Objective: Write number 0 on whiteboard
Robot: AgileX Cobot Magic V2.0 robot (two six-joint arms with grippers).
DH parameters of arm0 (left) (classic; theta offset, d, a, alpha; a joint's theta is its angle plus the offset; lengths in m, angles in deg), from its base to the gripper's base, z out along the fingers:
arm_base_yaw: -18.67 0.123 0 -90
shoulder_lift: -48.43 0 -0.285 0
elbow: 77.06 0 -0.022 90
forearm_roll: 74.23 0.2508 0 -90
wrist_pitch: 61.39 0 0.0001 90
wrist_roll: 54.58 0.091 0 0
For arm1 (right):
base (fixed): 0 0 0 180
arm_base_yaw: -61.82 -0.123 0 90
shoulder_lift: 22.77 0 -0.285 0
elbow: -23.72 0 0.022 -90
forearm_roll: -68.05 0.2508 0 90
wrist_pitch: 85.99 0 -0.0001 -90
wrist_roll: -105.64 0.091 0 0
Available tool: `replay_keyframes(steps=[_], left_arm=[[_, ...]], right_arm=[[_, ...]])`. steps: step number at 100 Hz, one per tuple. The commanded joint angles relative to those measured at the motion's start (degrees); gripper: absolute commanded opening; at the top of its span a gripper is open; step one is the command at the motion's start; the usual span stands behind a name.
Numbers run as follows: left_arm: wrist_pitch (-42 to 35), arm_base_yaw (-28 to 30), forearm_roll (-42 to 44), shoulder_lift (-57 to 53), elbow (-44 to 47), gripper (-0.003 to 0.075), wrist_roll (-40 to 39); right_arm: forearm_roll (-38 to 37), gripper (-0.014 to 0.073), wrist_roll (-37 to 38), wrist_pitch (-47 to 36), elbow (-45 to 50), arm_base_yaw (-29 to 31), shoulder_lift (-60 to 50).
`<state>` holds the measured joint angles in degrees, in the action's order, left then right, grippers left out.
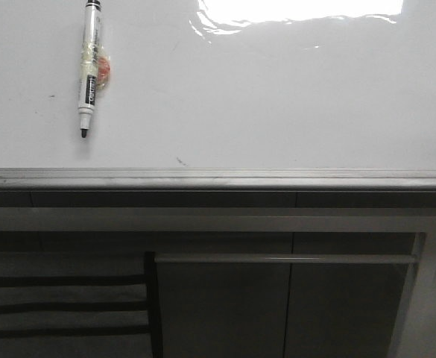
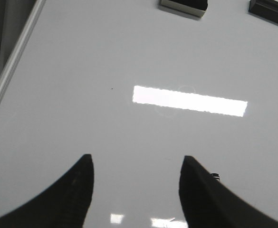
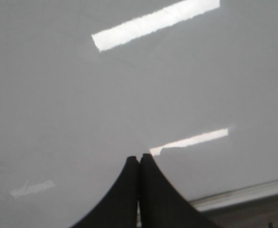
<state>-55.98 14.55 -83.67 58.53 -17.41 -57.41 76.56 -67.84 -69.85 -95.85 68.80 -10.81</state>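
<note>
No 0 is drawn on the whiteboard [image 1: 292, 97] yet; the marker [image 1: 89, 67] lies far-left, tip toward the near edge, likelier reached by the open left gripper [image 2: 136, 173] than the closed, empty right gripper [image 3: 139, 164].

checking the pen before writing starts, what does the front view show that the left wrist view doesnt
Only the front view shows the whole marker lying uncapped on the whiteboard, tip toward the board's grey edge strip, plus the cabinet panels below. No 0 is drawn on the part of the board it shows.

Only the left wrist view shows the left gripper, open and empty above the board, and two dark blocks at the far edge.

Both show the glossy white board with light glare.
</note>
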Motion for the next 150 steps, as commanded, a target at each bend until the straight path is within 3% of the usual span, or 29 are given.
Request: replay_keyframes(steps=[1, 18, 31, 48, 82, 107, 135, 150], left_arm=[[-5.0, -0.4, 0.1, 1.3, -1.2, 0.0401, -0.4], [-3.6, -0.4, 0.3, 2.4, -1.2, 0.0368, -0.4], [-2.0, -0.9, 0.3, 7.6, -1.2, 0.0369, 0.5], [-9.8, -3.5, 0.2, 14.2, -1.2, 0.0369, 0.5], [-12.1, -22.0, 5.3, 27.0, -0.7, 0.037, 0.5], [-25.9, -31.6, 5.1, 39.1, 2.6, 0.0369, 0.5], [-41.7, -32.2, 0.0, 54.3, 2.5, 0.0369, 0.5], [-51.7, -32.2, 1.8, 62.2, 2.4, 0.0369, 0.5]], right_arm=[[-0.1, -0.0069, -0.1, -3.0, -0.4, 0.2, 1.4], [2.0, -0.0068, -1.2, 4.2, -1.0, 0.2, 1.5], [2.9, -0.0068, -11.3, 12.9, -5.6, 0.2, 3.5], [3.0, -0.0068, -17.1, 14.6, -10.2, -0.1, 8.2], [3.0, -0.0069, -17.2, 13.9, -10.6, -4.7, 9.7], [3.0, -0.0068, -17.2, 14.7, -10.6, -8.1, 9.7], [3.0, -0.0069, -17.2, 15.3, -10.6, -9.5, 9.7], [3.0, -0.0069, -17.2, 15.1, -10.6, -9.9, 9.7]])
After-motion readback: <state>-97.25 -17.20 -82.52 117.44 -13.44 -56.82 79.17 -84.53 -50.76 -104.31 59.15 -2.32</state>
